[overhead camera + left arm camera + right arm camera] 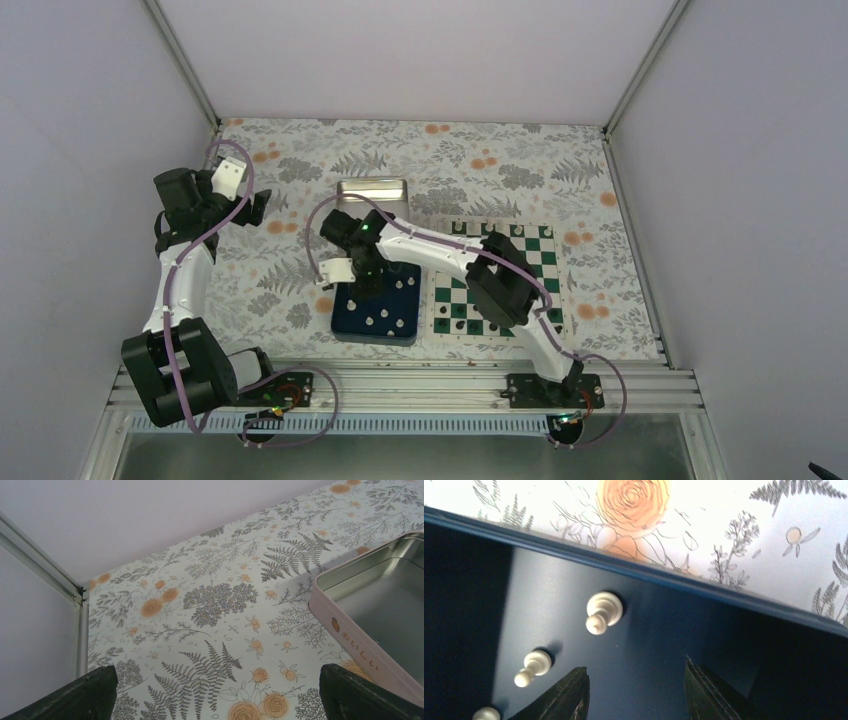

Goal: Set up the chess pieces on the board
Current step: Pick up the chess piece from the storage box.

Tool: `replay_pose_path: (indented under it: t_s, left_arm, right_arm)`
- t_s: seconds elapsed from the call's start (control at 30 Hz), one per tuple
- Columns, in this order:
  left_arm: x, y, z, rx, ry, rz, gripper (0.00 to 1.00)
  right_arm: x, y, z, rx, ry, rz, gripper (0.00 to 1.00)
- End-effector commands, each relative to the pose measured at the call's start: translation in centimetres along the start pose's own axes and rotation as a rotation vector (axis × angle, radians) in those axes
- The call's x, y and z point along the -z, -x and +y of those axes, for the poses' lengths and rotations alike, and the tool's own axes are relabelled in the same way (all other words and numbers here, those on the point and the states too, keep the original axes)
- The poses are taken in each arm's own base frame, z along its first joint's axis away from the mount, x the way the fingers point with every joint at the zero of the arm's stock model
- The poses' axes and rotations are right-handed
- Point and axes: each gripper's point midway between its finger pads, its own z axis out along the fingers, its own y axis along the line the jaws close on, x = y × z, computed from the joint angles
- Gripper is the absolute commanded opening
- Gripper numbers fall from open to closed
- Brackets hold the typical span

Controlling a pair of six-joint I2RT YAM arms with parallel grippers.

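Left wrist, tin (350,640) lettered おいしい, chess pieces (604,611) in tray (649,575)

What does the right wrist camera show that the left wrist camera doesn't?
Only the right wrist view: the dark blue tray with three white chess pieces on it, and the right tool open above it. Only the left wrist view: the shiny metal tin, nothing visible inside it, the wall, and the left tool open wide. Both: the floral table cover.
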Motion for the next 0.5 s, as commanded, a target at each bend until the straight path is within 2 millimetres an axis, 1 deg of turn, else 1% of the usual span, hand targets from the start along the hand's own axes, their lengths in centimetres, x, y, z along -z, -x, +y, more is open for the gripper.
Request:
replay_pose_path:
  t_s: [0.0, 0.2, 0.47]
  left_arm:
    - [0.3, 0.6, 0.1, -0.007, 0.000, -0.029, 1.00]
    - [0.2, 0.6, 0.1, -0.008, 0.000, -0.028, 1.00]
    - [0.2, 0.6, 0.1, -0.008, 0.000, -0.027, 1.00]
  right_arm:
    - [0.5, 2.6, 0.6, 0.043, 0.011, -0.072, 0.50]
    - [0.0, 2.8, 1.6, 0.067, 0.042, -0.072, 0.50]
    - [-1.2, 3.4, 2.0, 0.078, 0.049, -0.074, 0.50]
